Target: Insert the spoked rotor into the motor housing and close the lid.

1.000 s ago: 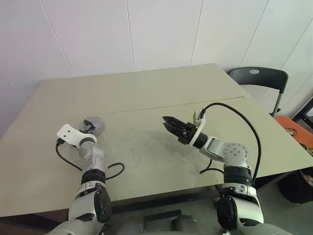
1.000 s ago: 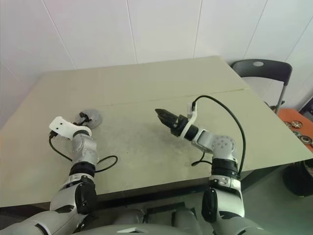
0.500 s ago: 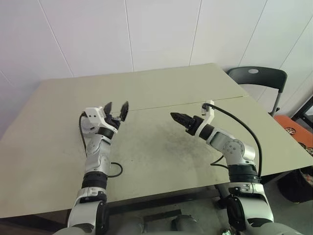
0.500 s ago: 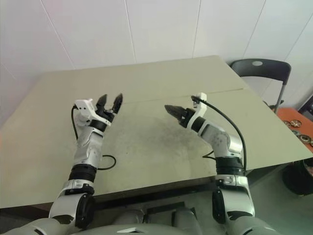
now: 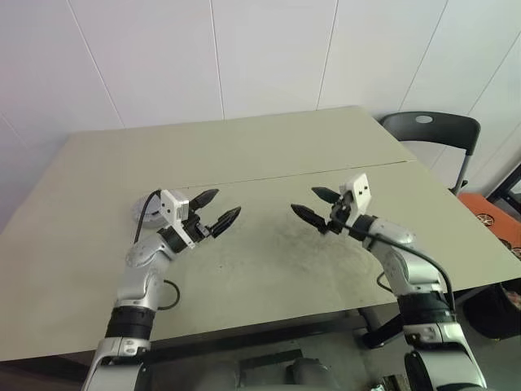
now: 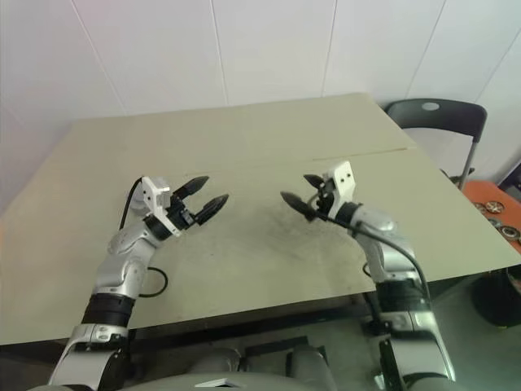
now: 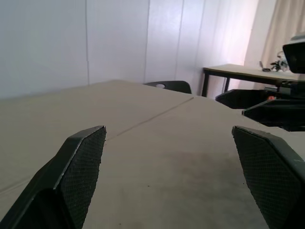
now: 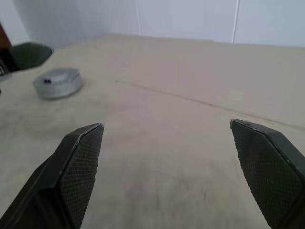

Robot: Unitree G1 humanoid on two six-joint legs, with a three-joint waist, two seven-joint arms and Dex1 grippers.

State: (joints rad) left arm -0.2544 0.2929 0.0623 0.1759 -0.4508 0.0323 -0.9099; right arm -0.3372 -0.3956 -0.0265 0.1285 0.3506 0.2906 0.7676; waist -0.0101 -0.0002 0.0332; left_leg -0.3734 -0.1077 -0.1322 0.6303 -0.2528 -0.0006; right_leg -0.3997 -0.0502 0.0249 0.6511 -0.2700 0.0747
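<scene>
The motor housing (image 8: 58, 82) (image 5: 143, 207) is a flat silver-grey puck lying on the table's left side; it peeks out behind my left wrist. Its top is a plain grey face, and I cannot tell the lid apart from it. The spoked rotor is hidden. My left gripper (image 5: 216, 208) hovers above the table to the right of the housing, open and empty, pointing toward the table's middle. My right gripper (image 5: 314, 204) faces it from the right, open and empty too. A bare gap of table lies between the two. Each wrist view shows its own fingers (image 7: 81, 162) (image 8: 78, 157) spread wide.
The beige table (image 5: 269, 155) has a seam running across it. A dark chair (image 5: 427, 129) stands at its far right corner, with an orange object (image 5: 488, 213) on the floor beyond. My left arm's cable (image 5: 167, 292) rests near the front edge.
My left arm has lifted away from the housing and swung right, turning to point inward. My right gripper has rolled, shifted a little right and opened wider.
</scene>
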